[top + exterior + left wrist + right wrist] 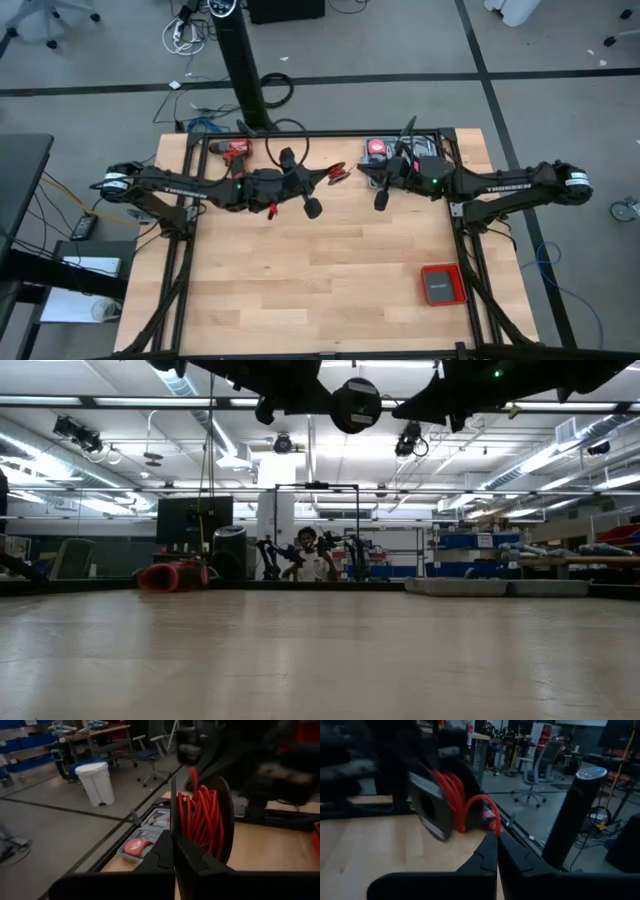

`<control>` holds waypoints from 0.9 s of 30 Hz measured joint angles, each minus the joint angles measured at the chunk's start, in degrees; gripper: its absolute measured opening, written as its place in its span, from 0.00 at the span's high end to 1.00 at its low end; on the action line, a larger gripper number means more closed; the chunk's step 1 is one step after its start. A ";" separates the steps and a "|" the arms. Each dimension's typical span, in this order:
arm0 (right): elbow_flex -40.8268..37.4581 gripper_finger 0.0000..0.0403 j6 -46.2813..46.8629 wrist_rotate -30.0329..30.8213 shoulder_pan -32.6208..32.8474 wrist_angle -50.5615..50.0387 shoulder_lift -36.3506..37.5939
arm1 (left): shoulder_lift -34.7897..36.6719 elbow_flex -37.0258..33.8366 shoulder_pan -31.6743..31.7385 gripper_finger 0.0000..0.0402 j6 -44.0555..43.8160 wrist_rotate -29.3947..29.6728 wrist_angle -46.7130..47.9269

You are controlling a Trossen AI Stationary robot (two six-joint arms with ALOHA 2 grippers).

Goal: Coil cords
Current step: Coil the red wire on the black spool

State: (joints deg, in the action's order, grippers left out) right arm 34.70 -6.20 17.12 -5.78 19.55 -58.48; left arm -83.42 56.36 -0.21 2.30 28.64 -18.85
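- Left pincer (pixel 175 851) closed on the spool (pixel 226 820) of red cord (pixel 197 817), lifted above the counter (pixel 330 270).
- Right pincer (pixel 497 851) closed on the cord's loose end.

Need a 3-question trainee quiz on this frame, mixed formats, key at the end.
1. True or false: the red square box lies near the table's edge on the right arm's side.
2. The red cord is wound on: A) a dark spool B) the drill C) nothing.
3. How do the left claw and right claw stand?

Key: 1 true. 2 A. 3 Both shut; the right claw's tips meet at a loop of red cord.
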 joint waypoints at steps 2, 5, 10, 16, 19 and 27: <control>0.53 1.00 0.08 -0.02 0.53 0.29 -0.04 | -0.15 0.00 0.44 1.00 -0.65 0.86 0.61; 1.71 1.00 0.64 0.03 1.38 0.29 -0.07 | -0.66 0.02 1.12 1.00 -1.07 2.88 1.40; 2.63 1.00 2.10 2.01 2.89 2.30 -1.46 | -1.38 0.02 1.48 1.00 -1.44 5.27 0.39; 2.73 1.00 1.74 2.78 4.98 10.33 -6.19 | -2.02 0.03 1.48 1.00 -3.99 6.09 -0.79; 2.73 1.00 0.95 4.12 5.59 13.74 -8.36 | -2.30 0.04 1.21 1.00 -4.04 9.80 -0.33; 5.01 1.00 0.48 4.55 5.79 15.62 -11.79 | -4.24 2.82 -0.21 1.00 -0.83 13.93 1.26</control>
State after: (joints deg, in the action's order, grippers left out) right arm 39.71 -5.72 21.67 0.01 35.17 -70.27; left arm -87.66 59.17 -0.41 1.47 42.57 -17.60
